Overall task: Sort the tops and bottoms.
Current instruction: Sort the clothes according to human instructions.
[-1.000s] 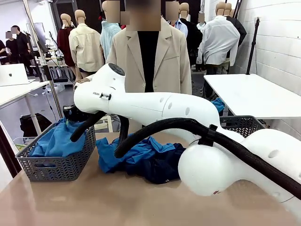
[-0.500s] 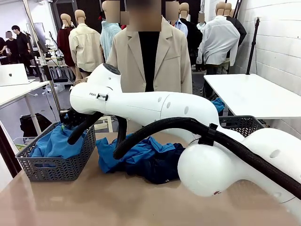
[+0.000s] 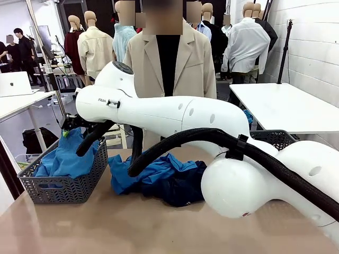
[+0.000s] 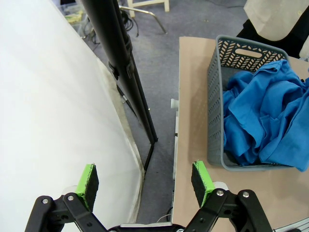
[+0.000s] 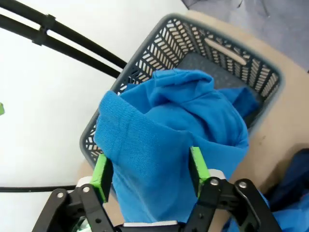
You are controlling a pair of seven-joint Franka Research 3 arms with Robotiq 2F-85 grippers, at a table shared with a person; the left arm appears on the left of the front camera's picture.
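Note:
My right arm reaches across to the grey basket at the left. In the right wrist view, my right gripper stands open over the basket, and a blue top still lies between its green pads and drapes down into the basket. More blue tops fill that basket. Blue tops and dark navy bottoms lie in a mixed heap at mid-table. My left gripper is open and empty, off the table's edge beside the basket.
A person in a beige jacket stands at the far side. A second grey basket sits at the right behind my right arm. A white table stands farther right. A black stand rises beside the table's edge.
My right gripper has opened from shut. The right arm's wrist has lifted a little and shifted left over the left basket with the blue top.

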